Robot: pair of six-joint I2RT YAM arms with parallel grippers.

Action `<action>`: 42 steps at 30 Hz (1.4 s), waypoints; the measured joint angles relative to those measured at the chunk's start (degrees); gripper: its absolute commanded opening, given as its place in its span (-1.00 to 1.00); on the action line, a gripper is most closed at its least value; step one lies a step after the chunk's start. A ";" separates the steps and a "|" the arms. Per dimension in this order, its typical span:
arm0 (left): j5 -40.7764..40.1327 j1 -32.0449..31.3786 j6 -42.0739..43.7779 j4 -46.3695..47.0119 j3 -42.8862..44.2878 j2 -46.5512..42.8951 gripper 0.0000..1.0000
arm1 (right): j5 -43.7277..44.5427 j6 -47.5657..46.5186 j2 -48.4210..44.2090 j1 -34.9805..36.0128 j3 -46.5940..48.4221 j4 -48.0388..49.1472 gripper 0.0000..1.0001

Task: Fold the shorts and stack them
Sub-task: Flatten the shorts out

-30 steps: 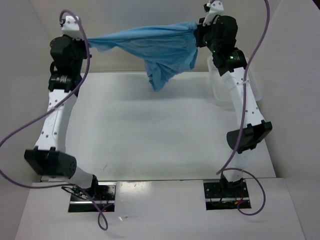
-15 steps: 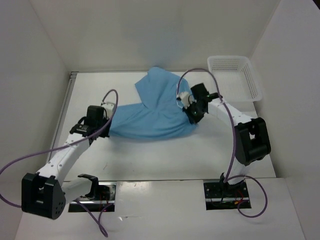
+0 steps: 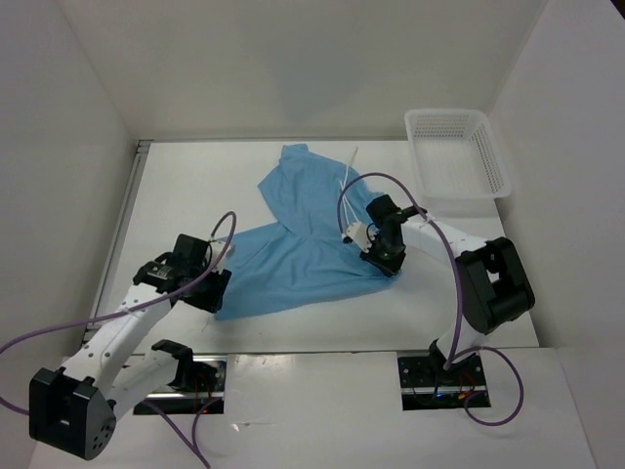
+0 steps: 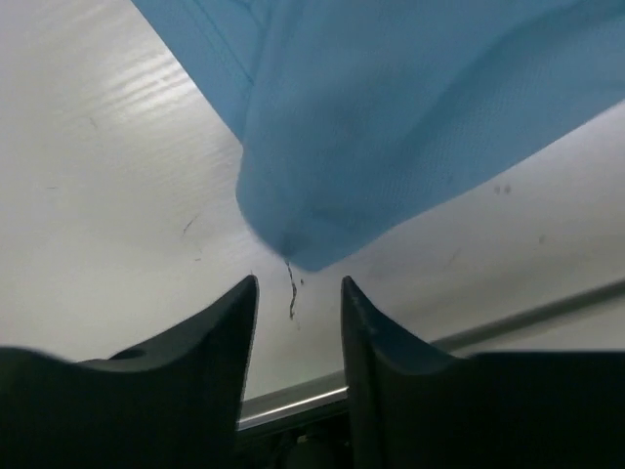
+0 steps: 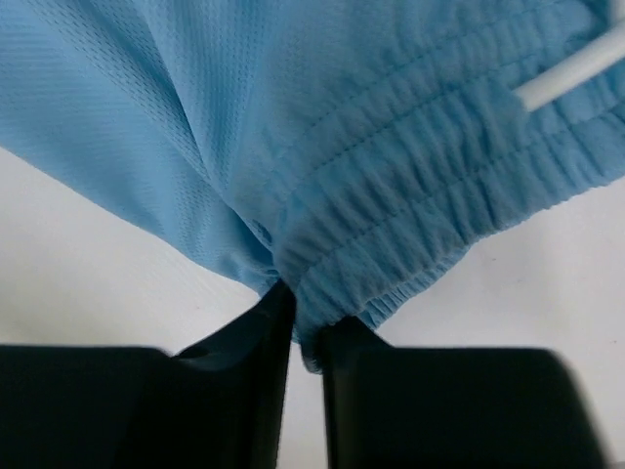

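Between the fingertips of my right gripper (image 5: pixel 305 308), set to a narrow slit, the gathered waistband (image 5: pixel 420 215) of the shorts (image 3: pixel 303 249) is pinched. My left gripper (image 4: pixel 298 288) stands parted and holds nothing; a leg corner (image 4: pixel 312 225) lies just ahead of its tips. Beyond both grippers, the shorts lie spread on the table (image 3: pixel 195 186).

Risk: if I retract the right gripper before the waistband clears, the cloth will drag and bunch.

Risk: the white drawstring (image 5: pixel 571 63) beside the right fingers may snag.
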 measured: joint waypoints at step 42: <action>2.01 2.23 -0.13 27.47 10.45 35.21 -0.51 | 2.58 3.67 -4.59 -1.05 0.28 -0.76 -0.17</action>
